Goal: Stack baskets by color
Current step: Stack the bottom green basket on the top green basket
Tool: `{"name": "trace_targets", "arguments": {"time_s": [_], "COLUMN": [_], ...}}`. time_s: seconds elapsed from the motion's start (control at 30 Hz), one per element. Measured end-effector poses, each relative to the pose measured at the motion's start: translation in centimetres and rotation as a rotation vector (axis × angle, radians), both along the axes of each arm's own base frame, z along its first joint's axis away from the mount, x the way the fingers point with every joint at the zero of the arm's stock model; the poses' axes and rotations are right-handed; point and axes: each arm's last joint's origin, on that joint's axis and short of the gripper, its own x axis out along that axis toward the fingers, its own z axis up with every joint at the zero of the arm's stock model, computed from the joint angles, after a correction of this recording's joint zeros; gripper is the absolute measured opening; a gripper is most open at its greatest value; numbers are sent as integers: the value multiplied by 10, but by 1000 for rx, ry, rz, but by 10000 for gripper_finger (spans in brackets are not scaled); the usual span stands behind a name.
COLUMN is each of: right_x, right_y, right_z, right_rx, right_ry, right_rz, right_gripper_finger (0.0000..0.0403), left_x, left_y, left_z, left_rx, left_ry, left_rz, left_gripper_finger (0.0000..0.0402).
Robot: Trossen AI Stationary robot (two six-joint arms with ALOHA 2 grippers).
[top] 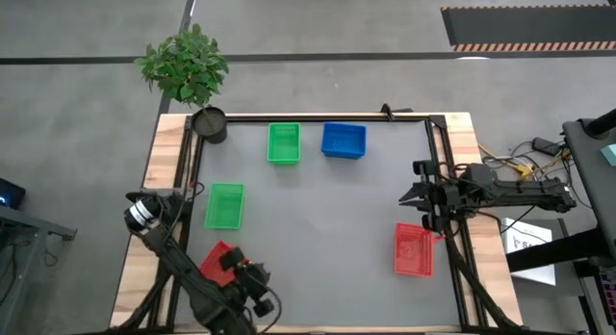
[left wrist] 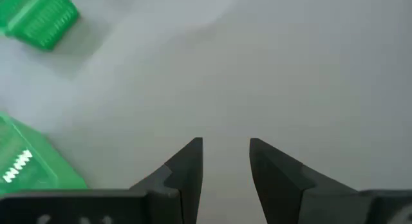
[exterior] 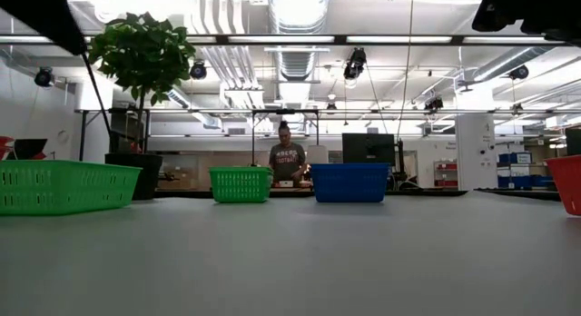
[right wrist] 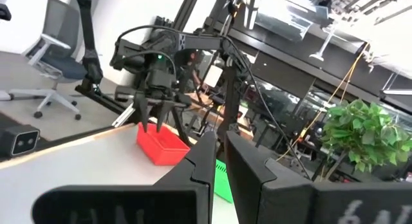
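Two green baskets (top: 283,142) (top: 224,205) and a blue basket (top: 344,141) stand on their bases on the grey table. One red basket (top: 414,249) sits near the right edge. Another red basket (top: 216,259) sits at the near left. My left gripper (right wrist: 158,124) hangs part open well above the table, to the right of this basket, and I see no contact. In its wrist view my left gripper (left wrist: 225,147) has only bare table between its fingers. My right gripper (right wrist: 219,156) is shut on nothing, raised by the right edge beyond the right-hand red basket.
A black pot with a leafy plant (top: 209,123) stands at the far left corner. A dark frame rail (top: 318,117) runs along the table's far edge and down both sides. A person (exterior: 287,162) stands in the room beyond.
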Motion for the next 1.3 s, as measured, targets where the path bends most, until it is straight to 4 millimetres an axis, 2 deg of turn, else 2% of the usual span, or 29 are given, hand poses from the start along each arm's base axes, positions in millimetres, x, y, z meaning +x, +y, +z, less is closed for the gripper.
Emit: {"name": "trace_targets", "arguments": {"time_s": [0.2,0.37,0.6,0.73,0.87,1.03,1.13,1.2,1.3], "right_x": [0,1,1,1,1,1,1,1,1], "right_y": [-1,-2,-2,-3,-4,-5,-6,-6,-6], "right_z": [-1,-1,-1,-1,0,0,4,5,5], "right_rx": [25,29,17,-1,-4,-40,-40,-43,-53], "right_ry": [9,10,4,0,-6,-15,-28,-32,-30], "right_rz": [-20,-55,-79,-92,-157,-189,-223,-226,-228], "right_gripper_finger": [27,27,27,27,27,27,27,27,27], "left_x": [10,-1,-37,-52,-60,-63,-61,-59,-58], "left_y": [39,87,145,168,182,190,191,188,184], "left_z": [15,19,-6,-20,-31,-33,-26,-16,-4], "left_rx": [-10,-50,-142,-213,-284,-307,-390,-476,-505], "left_ry": [102,83,48,-20,-36,23,88,199,329], "left_rz": [43,251,504,591,631,611,578,434,89], "left_gripper_finger": [111,111,111,111,111,111,111,111,111]}}
